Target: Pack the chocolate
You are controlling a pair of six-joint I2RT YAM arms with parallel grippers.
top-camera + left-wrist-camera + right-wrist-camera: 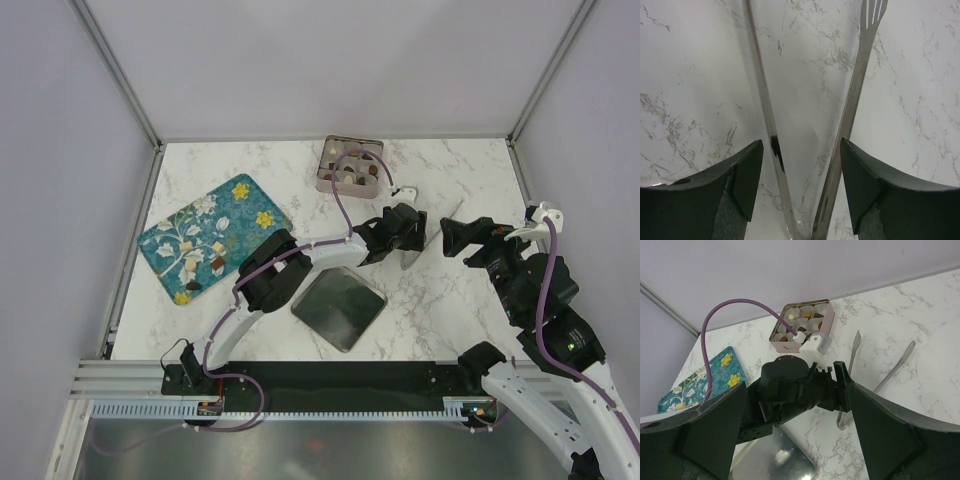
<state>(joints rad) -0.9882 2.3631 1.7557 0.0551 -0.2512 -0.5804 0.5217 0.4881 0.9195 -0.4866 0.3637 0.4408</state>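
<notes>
Tongs near the tin are straddled by the left gripper, jaws apart; the right gripper is spread wide

The table carries one square tin, one flowered tray, one square metal lid and one pair of tongs with two blades. The tin seems to hold nine paper cups, three rows of three, and roughly five chocolate pieces lie on the tray, though they are too small to count surely. There are two robot arms, a left arm and a right arm.
</notes>
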